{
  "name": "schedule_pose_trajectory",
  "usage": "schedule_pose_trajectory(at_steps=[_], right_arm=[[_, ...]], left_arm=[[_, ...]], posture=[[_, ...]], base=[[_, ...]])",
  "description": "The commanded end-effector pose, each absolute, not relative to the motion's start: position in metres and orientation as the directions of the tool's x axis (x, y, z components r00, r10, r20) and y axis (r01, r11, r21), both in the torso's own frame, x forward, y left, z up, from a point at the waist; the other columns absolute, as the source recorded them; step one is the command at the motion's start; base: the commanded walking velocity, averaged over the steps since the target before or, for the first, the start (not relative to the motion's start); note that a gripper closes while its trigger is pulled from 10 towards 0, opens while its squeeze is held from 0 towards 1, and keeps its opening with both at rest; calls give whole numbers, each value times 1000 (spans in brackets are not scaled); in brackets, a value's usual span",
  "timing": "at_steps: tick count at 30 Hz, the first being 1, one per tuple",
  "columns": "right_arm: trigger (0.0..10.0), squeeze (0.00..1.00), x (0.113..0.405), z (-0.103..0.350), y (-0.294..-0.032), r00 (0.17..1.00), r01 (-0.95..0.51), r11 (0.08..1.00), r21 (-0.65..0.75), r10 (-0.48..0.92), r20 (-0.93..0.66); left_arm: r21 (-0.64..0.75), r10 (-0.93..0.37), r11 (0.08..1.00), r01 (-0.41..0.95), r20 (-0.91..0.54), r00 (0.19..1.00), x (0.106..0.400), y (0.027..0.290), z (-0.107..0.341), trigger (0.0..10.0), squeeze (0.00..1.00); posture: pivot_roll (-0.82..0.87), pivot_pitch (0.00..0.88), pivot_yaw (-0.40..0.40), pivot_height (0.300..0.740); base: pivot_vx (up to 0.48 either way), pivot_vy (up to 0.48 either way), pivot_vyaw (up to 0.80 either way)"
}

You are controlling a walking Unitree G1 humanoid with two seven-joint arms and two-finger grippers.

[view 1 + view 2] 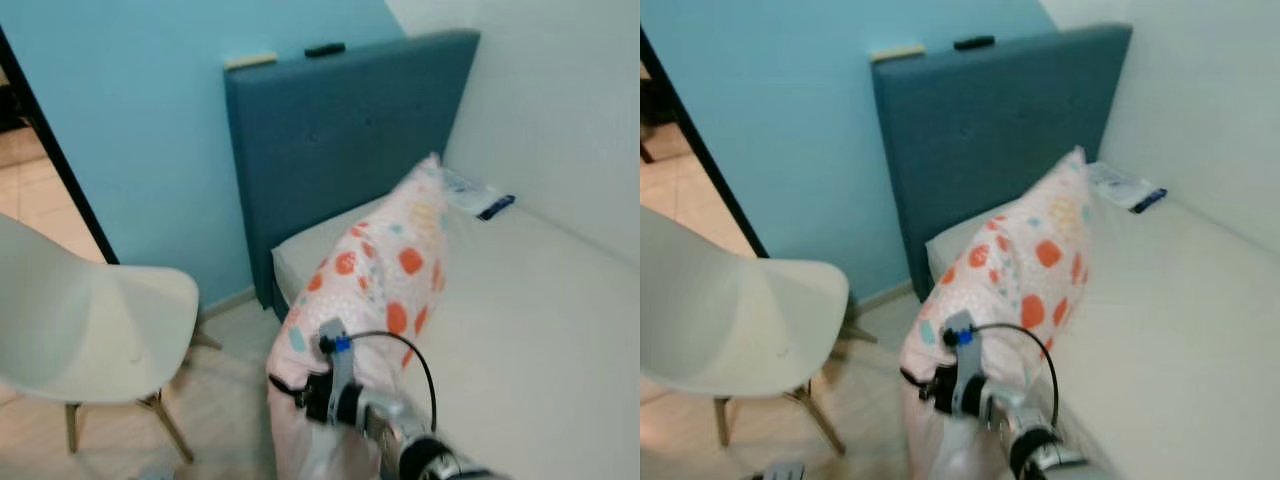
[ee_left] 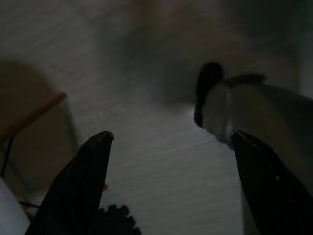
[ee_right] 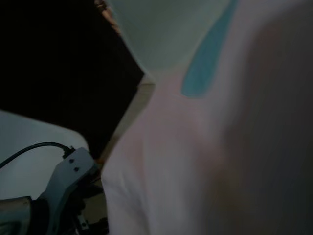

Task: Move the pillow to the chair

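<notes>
Evidently the pillow [image 1: 385,275], white with orange and blue spots, is held up on end over the edge of the bed [image 1: 540,310], half off the mattress and leaning toward the chair [image 1: 95,335], as would suit a carry across. The right gripper [image 1: 318,392] is pressed against its lower end, but only one finger shows in front of the fabric, so a clenched hold is judged, not seen. The left gripper [image 2: 168,166] hangs spread and empty over the floor. Its wrist view is dark, and the pale shape between its fingers cannot be identified.
</notes>
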State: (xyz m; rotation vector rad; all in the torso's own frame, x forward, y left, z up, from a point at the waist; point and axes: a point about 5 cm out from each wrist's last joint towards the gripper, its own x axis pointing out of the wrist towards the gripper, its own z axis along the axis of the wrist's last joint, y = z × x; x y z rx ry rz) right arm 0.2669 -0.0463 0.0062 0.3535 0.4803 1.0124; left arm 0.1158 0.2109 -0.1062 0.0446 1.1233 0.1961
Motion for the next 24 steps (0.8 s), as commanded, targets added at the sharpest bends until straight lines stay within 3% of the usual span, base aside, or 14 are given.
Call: schedule_pose_trajectory(at_steps=[1,6,13,16,17,20,24], right_arm=[[10000,0,262,16,-18,365,-762,374,529,922,-126],[10000,0,263,20,-17,342,-774,338,536,935,-96],[10000,0,249,20,-9,154,-824,158,545,987,-54],[10000,0,247,19,-8,140,-824,146,547,989,-52],[10000,0,248,19,-9,147,-823,153,547,988,-55],[10000,0,256,14,-14,272,-816,321,481,947,-171],[10000,0,265,14,-21,370,-776,419,472,908,-199]], left_arm=[[137,183,981,-141,-895,407,113,212,-107,10000,0],[135,182,981,-142,-896,405,113,211,-107,10000,0],[133,180,981,-143,-897,405,113,210,-107,10000,0],[132,180,981,-144,-896,405,114,209,-107,10000,0],[132,180,981,-145,-896,406,114,209,-107,10000,0],[130,179,981,-146,-896,407,115,209,-107,10000,0],[129,178,981,-145,-896,407,115,209,-107,10000,0]], posture=[[-14,15,-37,740],[-15,16,-37,740],[-16,15,-40,740],[-16,14,-40,740],[-16,15,-40,740],[-18,15,-39,740],[-17,16,-37,740]], base=[[0,0,669],[0,0,669],[0,0,667],[0,0,669],[0,0,669],[0,0,667],[0,0,691]])
